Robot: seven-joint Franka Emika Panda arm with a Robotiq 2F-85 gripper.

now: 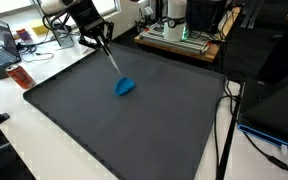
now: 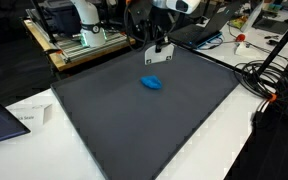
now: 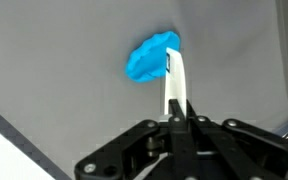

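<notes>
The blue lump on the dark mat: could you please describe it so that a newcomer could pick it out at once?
Start from the big dark grey mat that covers most of the white table. On it, near the robot arm, lies a small blue lump, and the flat white plate clamped in the tool reaches down to it. It is the only bright blue thing on the mat.

Arm [image 2: 170, 8] is looking like the standard white shell, with rounded segments and darker bands where they're joining up (only the last stretch is showing above the far edge of the grey mat [image 2: 134, 120] in both exterior views). Gripper [image 3: 177, 120] is coming across all black and matte, chunky next to the arm. In the wrist view its angular linkage bars are forming a wide V just above the mat, with slim fingers tapering together at the tip.
</notes>
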